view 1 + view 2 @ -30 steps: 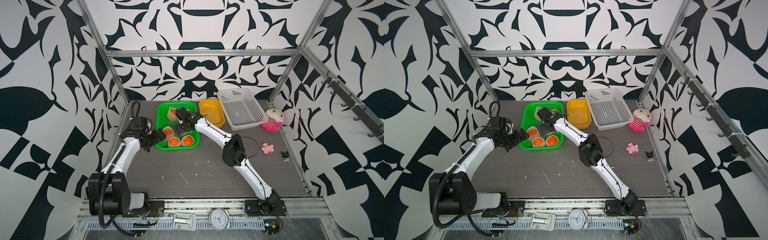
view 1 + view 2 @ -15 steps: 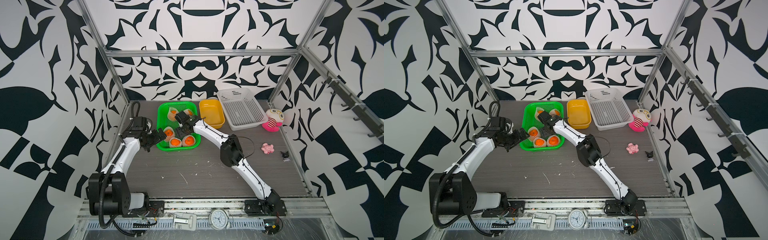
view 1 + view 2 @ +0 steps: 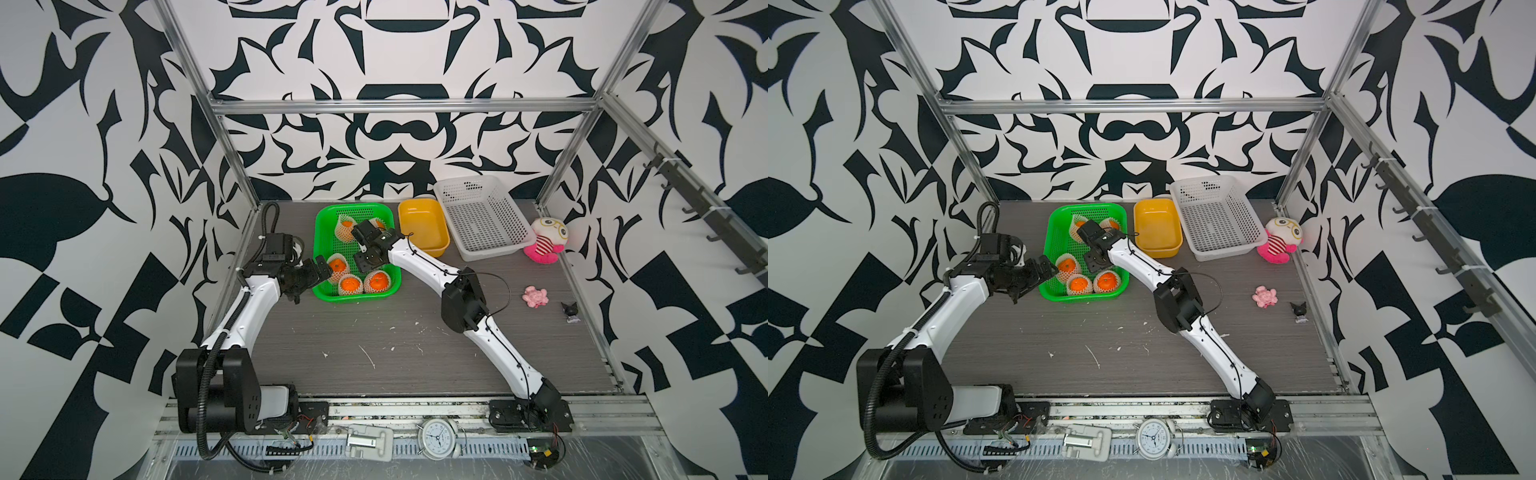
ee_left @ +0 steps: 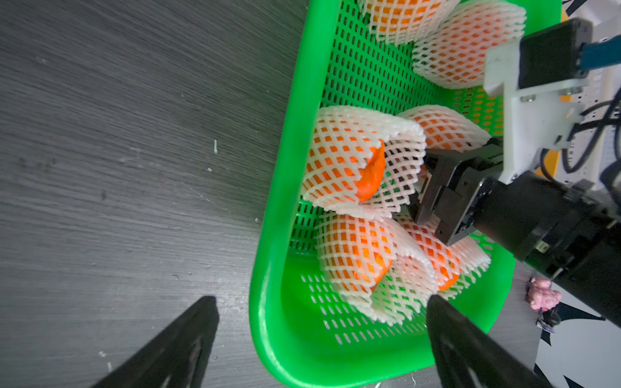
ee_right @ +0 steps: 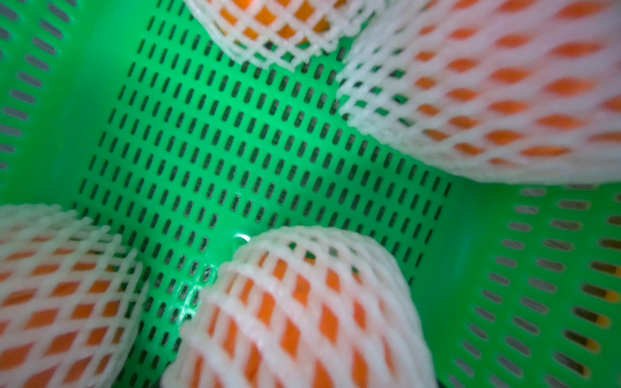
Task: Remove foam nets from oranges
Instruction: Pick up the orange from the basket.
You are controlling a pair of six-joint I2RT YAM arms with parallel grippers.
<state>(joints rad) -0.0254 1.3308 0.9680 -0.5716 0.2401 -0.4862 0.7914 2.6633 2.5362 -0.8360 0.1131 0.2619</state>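
Toward the left of both top views, the left arm reaches from the lower left corner across the grey surface to the left wall of a green basket. The left jaws stand wide apart and hold nothing. In the left wrist view, one of the fingers hangs over the bare surface outside the basket, and the other hangs over the basket's corner. Inside the basket, just left of centre in the frame, lie the oranges, each wrapped in one of the foam nets. The left wrist view shows six wrapped fruits. In the top views three of them sit at the lower end of the basket, and two more at its upper end are partly covered by the right arm. That arm comes up from the lower right and ends over the middle of the basket. The right jaws are down among the nets, their tips against the open rim of one net, but I cannot tell whether they pinch it. The right wrist view sits close over the basket floor, with four blurred netted oranges around it. Just right of the green basket stands a yellow tub, then a white perforated basket. Further right, near the edge of the surface, are a plush doll, a small pink toy and a tiny black figure.
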